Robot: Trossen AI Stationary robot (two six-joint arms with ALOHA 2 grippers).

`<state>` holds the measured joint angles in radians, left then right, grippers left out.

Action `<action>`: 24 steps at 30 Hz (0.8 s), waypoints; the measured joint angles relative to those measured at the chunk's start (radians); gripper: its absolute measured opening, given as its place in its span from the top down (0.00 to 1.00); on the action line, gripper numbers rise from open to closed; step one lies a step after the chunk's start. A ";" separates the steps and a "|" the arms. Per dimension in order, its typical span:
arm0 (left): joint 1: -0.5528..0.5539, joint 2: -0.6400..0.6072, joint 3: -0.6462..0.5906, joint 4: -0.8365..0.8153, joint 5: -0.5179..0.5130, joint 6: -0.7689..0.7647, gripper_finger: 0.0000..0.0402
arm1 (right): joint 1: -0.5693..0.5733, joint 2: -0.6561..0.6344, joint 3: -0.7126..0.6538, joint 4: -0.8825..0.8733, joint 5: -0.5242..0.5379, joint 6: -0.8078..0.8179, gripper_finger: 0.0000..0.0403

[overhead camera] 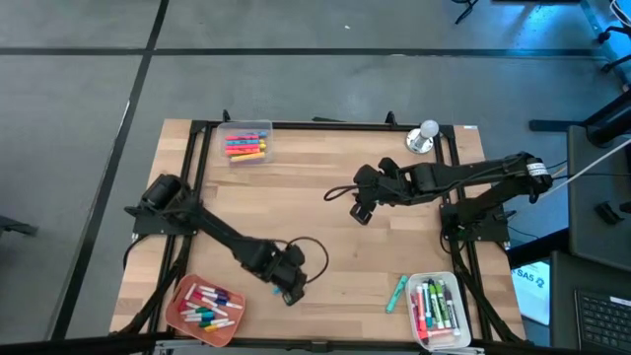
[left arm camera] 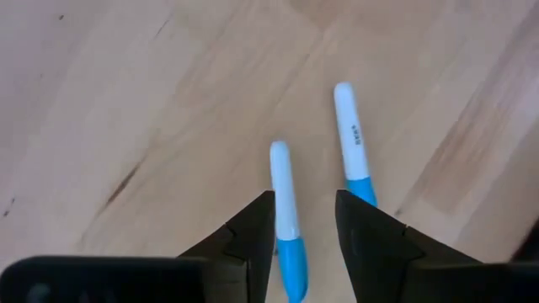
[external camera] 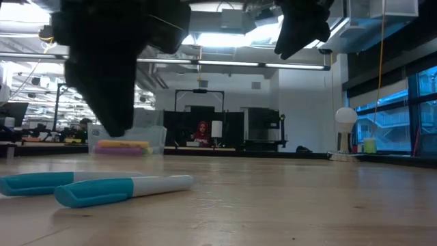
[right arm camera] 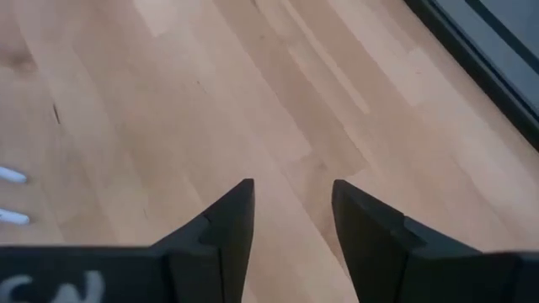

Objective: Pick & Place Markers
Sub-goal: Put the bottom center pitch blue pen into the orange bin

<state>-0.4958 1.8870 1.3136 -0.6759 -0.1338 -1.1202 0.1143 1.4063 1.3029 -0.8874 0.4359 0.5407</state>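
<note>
Wooden tabletop, framed in black rails, carries three bins of markers at its edges, while two loose teal-capped markers (left arm camera: 285,210) lie side by side near the orange bin at the front left. At the picking stage, the left gripper (left arm camera: 305,220) hangs over the loose pair, its fingers (left arm camera: 253,231) partly open astride one marker and gripping nothing; the next move looks like a descent and a squeeze. Waiting mid-table, the right gripper (right arm camera: 291,227) stands open and empty.

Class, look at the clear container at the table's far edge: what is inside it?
The clear container holds a small stack of markers, orange, yellow, pink and blue visible. Any beneath are covered.
</note>
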 joint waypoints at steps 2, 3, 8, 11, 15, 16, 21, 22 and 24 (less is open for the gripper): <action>-0.019 0.014 0.000 0.000 -0.032 -0.001 0.69 | 0.000 0.001 0.000 0.001 0.007 -0.007 0.60; -0.025 0.022 0.000 0.001 -0.041 0.000 0.68 | 0.000 0.002 0.000 0.003 0.016 -0.015 0.60; -0.036 0.057 0.000 0.011 -0.045 -0.016 0.63 | 0.000 0.002 0.000 0.008 0.025 -0.050 0.60; -0.034 0.086 0.000 0.000 -0.046 -0.015 0.62 | 0.000 0.003 0.000 0.012 0.036 -0.053 0.60; -0.020 0.133 0.006 -0.025 -0.014 0.000 0.65 | 0.000 0.003 0.000 0.014 0.035 -0.053 0.60; -0.013 0.145 0.007 -0.033 0.011 0.001 0.67 | 0.000 0.003 0.000 0.014 0.035 -0.053 0.60; 0.004 0.154 0.010 -0.069 0.055 0.046 0.86 | 0.000 0.003 0.000 0.014 0.017 -0.052 0.60; 0.007 0.146 0.009 -0.080 0.060 0.069 0.90 | 0.000 0.003 0.000 0.014 0.010 -0.051 0.60; 0.026 0.125 0.007 -0.099 0.080 0.107 0.94 | 0.000 0.003 0.000 0.014 0.005 -0.040 0.60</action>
<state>-0.4701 2.0116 1.3204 -0.7750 -0.0535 -1.0132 0.1143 1.4094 1.3029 -0.8735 0.4412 0.5009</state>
